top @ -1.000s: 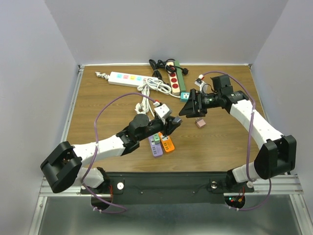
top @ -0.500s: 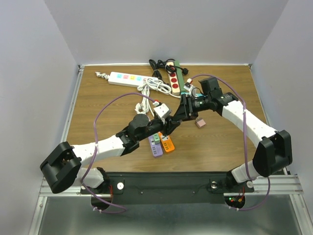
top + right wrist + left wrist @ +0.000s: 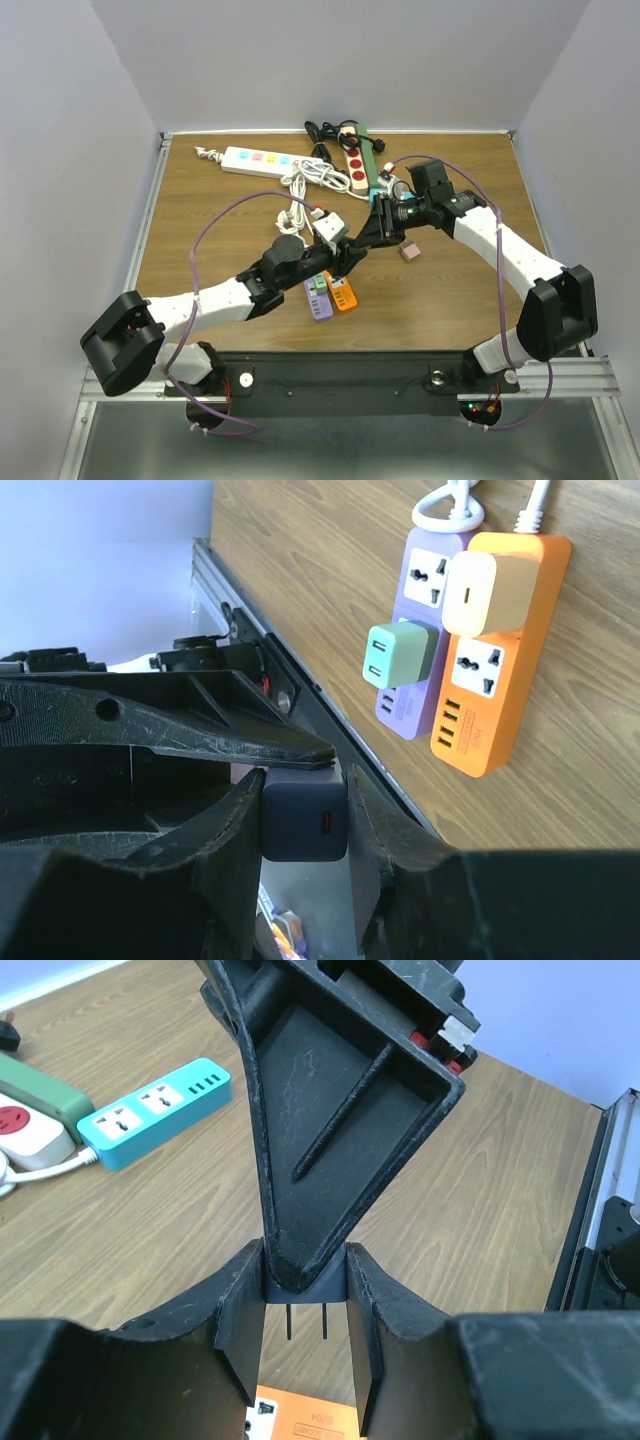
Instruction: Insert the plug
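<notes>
Above mid-table (image 3: 200, 230), the left gripper (image 3: 305, 1270) and right gripper (image 3: 302, 790) both pinch the navy plug (image 3: 304, 825) (its two prongs show in the left wrist view). Below lie the orange strip (image 3: 470, 740) and purple strip (image 3: 405, 710), side by side; a teal strip (image 3: 150, 1110) lies farther off.

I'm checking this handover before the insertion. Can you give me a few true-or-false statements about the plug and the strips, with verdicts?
1. The navy charger sits between the fingers of both the left gripper and the right gripper. True.
2. Its prongs are already in a socket. False: they hang bare, with the orange strip below them.
3. A green adapter is plugged into the purple strip. True.
4. The orange strip carries nothing. False: a cream adapter sits on it.
</notes>
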Controlling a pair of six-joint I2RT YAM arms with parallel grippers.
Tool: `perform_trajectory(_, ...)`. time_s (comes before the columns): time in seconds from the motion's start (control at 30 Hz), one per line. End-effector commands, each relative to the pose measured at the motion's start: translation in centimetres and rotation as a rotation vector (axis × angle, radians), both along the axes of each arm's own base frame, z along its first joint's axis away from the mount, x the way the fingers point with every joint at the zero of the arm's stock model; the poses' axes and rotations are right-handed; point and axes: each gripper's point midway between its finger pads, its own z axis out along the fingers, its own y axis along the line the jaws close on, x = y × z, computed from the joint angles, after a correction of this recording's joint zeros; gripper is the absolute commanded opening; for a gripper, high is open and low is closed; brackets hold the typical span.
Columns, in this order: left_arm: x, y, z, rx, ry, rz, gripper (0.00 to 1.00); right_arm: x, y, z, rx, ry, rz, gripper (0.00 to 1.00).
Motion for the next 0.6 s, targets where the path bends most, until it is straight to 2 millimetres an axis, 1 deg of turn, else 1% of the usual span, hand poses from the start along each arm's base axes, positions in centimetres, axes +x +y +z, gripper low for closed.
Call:
perform_trajectory(0.0,0.7,0.3,1.2,-0.041,0.023,0.058,0.41,1.7,0.2,1.0,-0.013,-0.117,-0.021,0.00)
perform_trajectory(0.07,0.6,0.5,1.0,-0.040,0.033,0.062,0.48,2.9,-0.1,0.9,-0.044,-0.142,-0.059,0.00)
perform_trajectory(0.1,0.4,0.7,0.6,-0.036,0.040,0.063,0.55,3.4,-0.1,1.4,-0.044,-0.163,-0.066,0.00)
perform_trajectory(0.13,0.2,0.9,0.6,-0.041,0.043,0.063,0.58,3.9,-0.2,1.6,-0.047,-0.170,-0.077,0.00)
perform_trajectory(0.17,0.1,1.2,1.0,-0.052,0.040,0.064,0.62,4.6,-0.3,1.3,-0.059,-0.171,-0.092,0.00)
perform_trajectory(0.2,0.0,1.5,0.5,-0.041,0.047,0.072,0.73,5.2,-0.2,1.9,-0.057,-0.192,-0.097,0.00)
perform_trajectory(0.23,-0.2,1.8,0.9,-0.050,0.044,0.077,0.78,5.8,-0.3,1.8,-0.065,-0.197,-0.105,0.00)
perform_trajectory(0.27,-0.2,2.1,0.6,-0.046,0.049,0.083,0.82,6.3,-0.2,1.3,-0.077,-0.191,-0.111,0.00)
perform_trajectory(0.3,-0.3,2.4,0.3,-0.038,0.055,0.094,0.92,6.7,-0.1,1.4,-0.076,-0.196,-0.112,0.00)
perform_trajectory(0.33,-0.4,2.8,0.6,-0.049,0.055,0.100,0.96,7.2,0.0,1.8,-0.075,-0.212,-0.112,0.00)
perform_trajectory(0.37,-0.5,3.1,0.0,-0.040,0.064,0.109,0.98,7.7,0.2,1.4,-0.080,-0.207,-0.112,0.00)
perform_trajectory(0.4,-0.6,3.5,-0.3,-0.032,0.072,0.121,0.98,7.9,0.3,1.5,-0.079,-0.212,-0.108,0.00)
perform_trajectory(0.43,-0.6,4.0,-0.2,-0.045,0.079,0.134,0.99,8.6,0.3,2.0,-0.083,-0.235,-0.115,0.00)
perform_trajectory(0.47,-0.4,4.5,-0.4,-0.043,0.081,0.148,0.99,8.9,0.3,2.0,-0.089,-0.242,-0.122,0.01)
perform_trajectory(0.5,-0.4,5.1,-1.4,-0.040,0.109,0.169,0.99,9.2,0.3,1.8,-0.097,-0.247,-0.126,0.00)
perform_trajectory(0.53,0.1,6.2,-1.2,-0.057,0.117,0.202,0.99,9.5,0.4,1.8,-0.105,-0.255,-0.129,0.00)
perform_trajectory(0.57,0.5,6.9,-1.5,-0.065,0.132,0.225,0.99,9.8,0.5,1.9,-0.115,-0.270,-0.138,0.00)
